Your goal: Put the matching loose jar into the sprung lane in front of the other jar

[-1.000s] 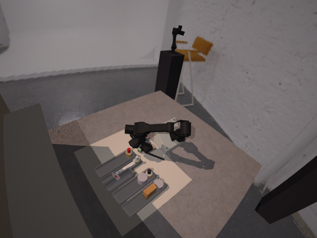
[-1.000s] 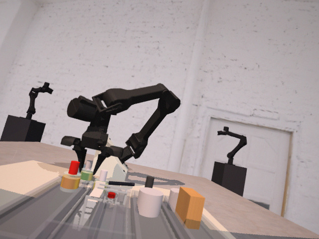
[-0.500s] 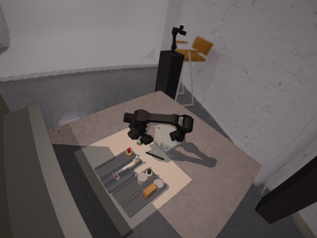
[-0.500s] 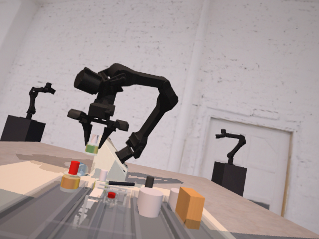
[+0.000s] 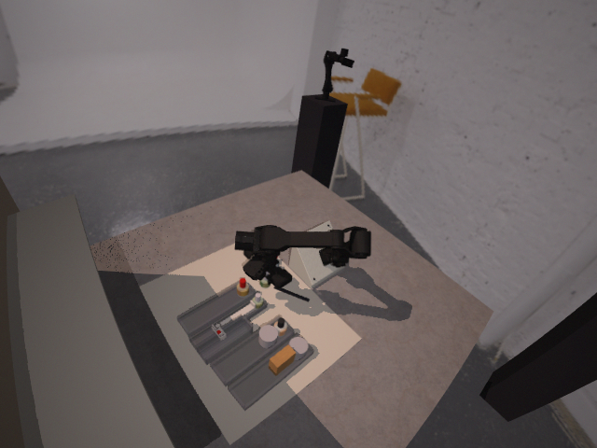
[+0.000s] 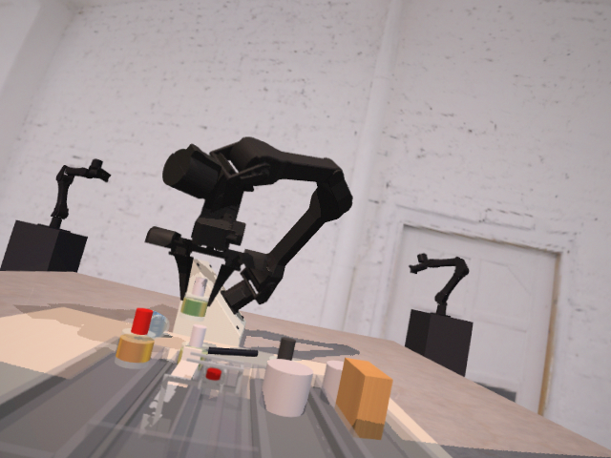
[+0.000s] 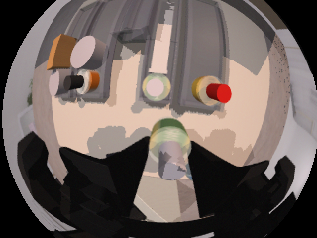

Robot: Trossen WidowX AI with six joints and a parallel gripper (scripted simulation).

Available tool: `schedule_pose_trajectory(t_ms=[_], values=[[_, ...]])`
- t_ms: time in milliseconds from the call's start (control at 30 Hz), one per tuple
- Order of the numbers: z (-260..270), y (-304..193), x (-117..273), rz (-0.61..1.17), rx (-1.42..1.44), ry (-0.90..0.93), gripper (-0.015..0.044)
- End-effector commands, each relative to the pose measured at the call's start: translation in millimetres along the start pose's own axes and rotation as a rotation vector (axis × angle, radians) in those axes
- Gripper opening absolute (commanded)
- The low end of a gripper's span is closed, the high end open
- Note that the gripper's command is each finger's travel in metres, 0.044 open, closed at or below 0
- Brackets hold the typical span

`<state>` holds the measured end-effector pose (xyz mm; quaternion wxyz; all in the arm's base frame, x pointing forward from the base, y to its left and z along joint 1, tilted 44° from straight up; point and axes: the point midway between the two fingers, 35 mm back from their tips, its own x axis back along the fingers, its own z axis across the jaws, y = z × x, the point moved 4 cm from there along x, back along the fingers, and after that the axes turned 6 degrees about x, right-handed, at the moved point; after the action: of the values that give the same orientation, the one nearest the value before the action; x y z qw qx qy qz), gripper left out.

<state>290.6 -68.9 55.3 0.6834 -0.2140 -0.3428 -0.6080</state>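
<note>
Fingers (image 6: 200, 294) clamp the green-banded jar (image 6: 194, 305), held above the counter (image 6: 444, 394); approach the lane's resident jar (image 7: 157, 86) low, square, pushing slowly.

Red-capped jar (image 6: 136, 340), upright at one lane's front. Orange block (image 6: 364, 391) beside a white cylinder (image 6: 287, 386) in separate lanes. Black rod (image 6: 231, 351) lay flat on the tabletop (image 6: 469, 399). Orange chair (image 5: 371, 96) stood by the wall.

open beige mat (image 5: 332, 332) before lanes, red-capped jar (image 6: 136, 340) alongside
</note>
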Motion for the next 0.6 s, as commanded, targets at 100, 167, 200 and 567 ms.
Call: schedule_pose_trajectory(t_ms=[100, 167, 200, 567], values=[[19, 7, -17, -0.001, 0.011, 0.012, 0.0], [19, 7, -19, -0.001, 0.011, 0.012, 0.0], [19, 7, -21, -0.001, 0.011, 0.012, 0.0], [19, 7, -42, -0.002, 0.011, 0.013, 0.0]])
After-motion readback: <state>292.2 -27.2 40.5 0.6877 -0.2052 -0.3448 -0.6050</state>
